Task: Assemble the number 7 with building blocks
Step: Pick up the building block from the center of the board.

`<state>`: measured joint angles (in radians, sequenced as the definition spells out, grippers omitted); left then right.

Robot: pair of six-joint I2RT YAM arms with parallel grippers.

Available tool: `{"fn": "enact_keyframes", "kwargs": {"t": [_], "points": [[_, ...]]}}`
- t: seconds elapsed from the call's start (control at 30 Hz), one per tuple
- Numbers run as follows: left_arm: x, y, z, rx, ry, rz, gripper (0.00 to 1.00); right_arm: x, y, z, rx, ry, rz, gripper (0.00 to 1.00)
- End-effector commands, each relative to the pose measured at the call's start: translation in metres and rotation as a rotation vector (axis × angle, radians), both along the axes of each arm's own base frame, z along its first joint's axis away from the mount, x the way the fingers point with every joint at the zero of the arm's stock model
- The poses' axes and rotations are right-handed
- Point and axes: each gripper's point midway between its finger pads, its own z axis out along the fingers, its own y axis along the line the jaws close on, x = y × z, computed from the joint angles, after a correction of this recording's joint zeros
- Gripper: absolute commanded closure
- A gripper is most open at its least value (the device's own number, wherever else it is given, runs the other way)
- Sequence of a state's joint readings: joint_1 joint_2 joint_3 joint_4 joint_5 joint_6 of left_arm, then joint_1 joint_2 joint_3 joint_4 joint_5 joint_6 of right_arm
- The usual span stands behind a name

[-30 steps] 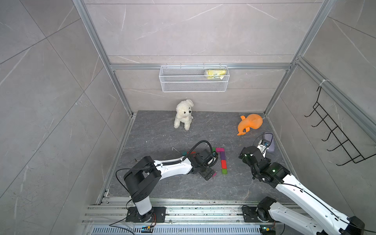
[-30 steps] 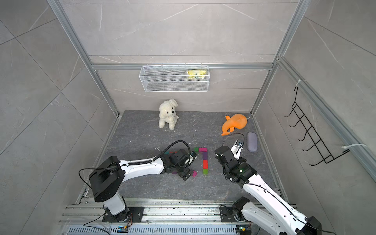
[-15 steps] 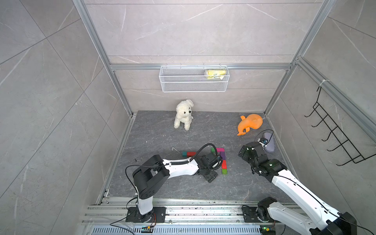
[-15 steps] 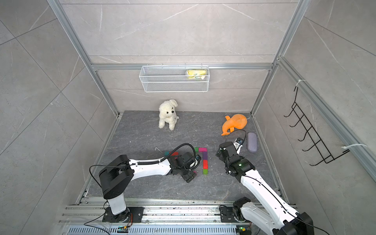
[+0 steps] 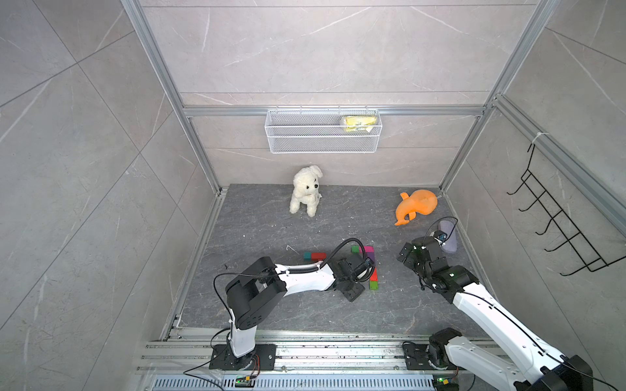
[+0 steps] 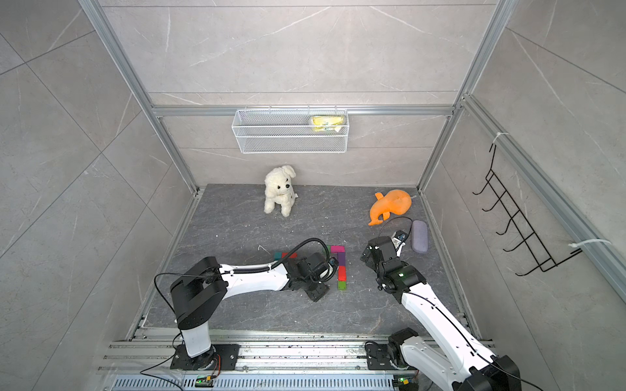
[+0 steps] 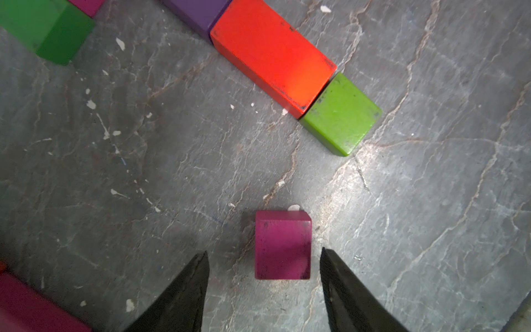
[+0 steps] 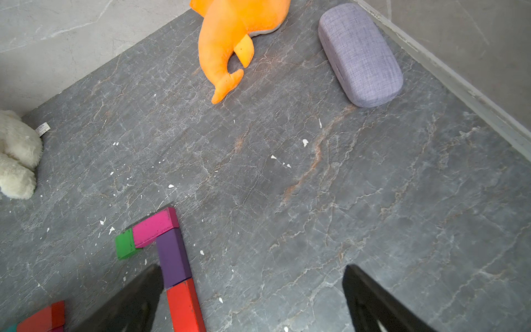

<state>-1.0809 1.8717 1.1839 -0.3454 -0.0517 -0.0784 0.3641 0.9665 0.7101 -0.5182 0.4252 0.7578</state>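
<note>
**Centre, then pinch**

My left gripper (image 7: 263, 250) straddles the magenta cube (image 7: 283, 244), jaws spread clear. It sits nearer one jaw, so I centre first. Beyond, the number 7 (image 7: 273, 54) ends in a green cube (image 7: 342, 113). My right gripper (image 8: 253, 266) hangs spread.

The white-and-black left arm (image 5: 305, 279) stretches low and nearly level, its black left gripper (image 7: 264, 250) pointing down at the floor, jaws parted. The white-and-black right arm (image 5: 481, 304) reaches forward, raised, its right gripper (image 8: 252, 266) spread wide.
</note>
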Motion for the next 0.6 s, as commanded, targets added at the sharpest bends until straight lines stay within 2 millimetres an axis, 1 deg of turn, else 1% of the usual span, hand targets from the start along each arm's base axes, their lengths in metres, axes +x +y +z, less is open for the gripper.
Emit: {"fn": "enact_keyframes", "kwargs": {"t": [0.0, 0.23, 0.43, 0.5, 0.57], "points": [[-0.001, -0.005, 0.000, 0.014, 0.005, -0.010, 0.37, -0.001, 0.000, -0.004, -0.001, -0.001, 0.010, 0.00], [-0.001, -0.010, -0.004, 0.026, 0.006, -0.020, 0.38, -0.003, -0.002, -0.011, 0.006, 0.010, 0.003, 0.00], [-0.002, -0.014, -0.004, 0.027, 0.004, -0.024, 0.42, -0.002, -0.001, -0.015, 0.015, 0.017, 0.009, 0.00], [-0.001, -0.014, -0.005, 0.029, 0.002, -0.023, 0.45, -0.002, -0.001, -0.016, 0.018, 0.021, 0.009, 0.00], [-0.001, -0.013, -0.006, 0.034, 0.004, -0.022, 0.50, -0.002, -0.001, -0.017, 0.022, 0.024, 0.008, 0.00]]}}
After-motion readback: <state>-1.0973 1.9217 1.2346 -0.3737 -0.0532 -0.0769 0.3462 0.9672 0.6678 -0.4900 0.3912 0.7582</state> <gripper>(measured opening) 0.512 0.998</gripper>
